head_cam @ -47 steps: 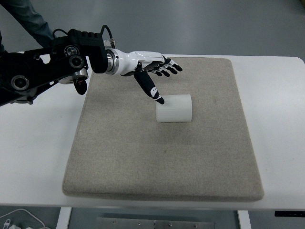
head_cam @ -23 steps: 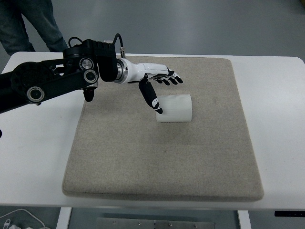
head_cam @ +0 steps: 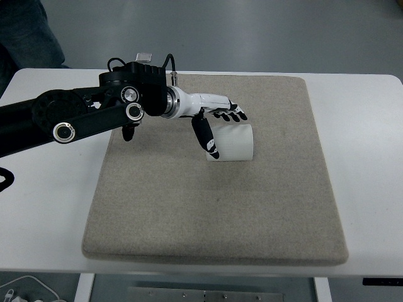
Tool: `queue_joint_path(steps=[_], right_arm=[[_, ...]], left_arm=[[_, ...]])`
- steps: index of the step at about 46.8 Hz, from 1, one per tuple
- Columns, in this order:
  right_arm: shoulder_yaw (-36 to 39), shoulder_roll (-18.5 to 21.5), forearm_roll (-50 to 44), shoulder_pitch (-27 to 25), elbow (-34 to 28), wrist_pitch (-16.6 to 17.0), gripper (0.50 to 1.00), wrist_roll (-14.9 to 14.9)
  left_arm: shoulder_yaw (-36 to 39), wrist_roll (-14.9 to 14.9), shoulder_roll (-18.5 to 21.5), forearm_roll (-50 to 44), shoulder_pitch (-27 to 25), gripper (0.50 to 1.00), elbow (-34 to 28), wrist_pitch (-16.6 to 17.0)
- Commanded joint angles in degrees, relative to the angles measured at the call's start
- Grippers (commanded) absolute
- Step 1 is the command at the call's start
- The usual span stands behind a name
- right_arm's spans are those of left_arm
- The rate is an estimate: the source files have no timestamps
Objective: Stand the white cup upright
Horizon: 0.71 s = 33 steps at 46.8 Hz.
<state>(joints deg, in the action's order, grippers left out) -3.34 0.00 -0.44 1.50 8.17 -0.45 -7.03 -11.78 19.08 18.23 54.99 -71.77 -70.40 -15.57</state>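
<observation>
One cup to right: the white cup lies on its side mid-mat. My left hand brackets its open end, thumb low in front, fingers spread over the top, nothing gripped yet. Beneath, the beige mat covers the white table; grey floor beyond.

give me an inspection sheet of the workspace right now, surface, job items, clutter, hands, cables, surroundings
Surface: white table with a beige felt mat laid on it.
Job's things: white cup lying on its side on the mat, not yet upright.
Clutter: nothing seen.
Hands: left hand spread open over the cup's left end, thumb down in front of it, fingers above; no grasp visible. Right hand not in view.
Cables: black cable looped at the left wrist; white cable below the table's near edge.
Surroundings: grey floor; a person's leg at top left.
</observation>
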Motion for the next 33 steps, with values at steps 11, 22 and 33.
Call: queue_joint_path(steps=[11, 22, 33], right_arm=[[0.0, 0.0, 0.0, 0.0, 0.0, 0.0, 0.930, 0.0], [0.0, 0.0, 0.0, 0.0, 0.0, 0.0, 0.930, 0.0], [0.0, 0.0, 0.0, 0.0, 0.0, -0.1, 0.930, 0.0]], left_arm=[[0.1, 0.0, -2.2, 1.8, 0.4, 0.975, 2.7, -0.1], [0.1, -0.1, -4.3, 2.6, 0.6, 0.975, 4.5, -0.1], [0.1, -0.3, -6.6, 2.8, 0.6, 0.975, 6.9, -0.1]])
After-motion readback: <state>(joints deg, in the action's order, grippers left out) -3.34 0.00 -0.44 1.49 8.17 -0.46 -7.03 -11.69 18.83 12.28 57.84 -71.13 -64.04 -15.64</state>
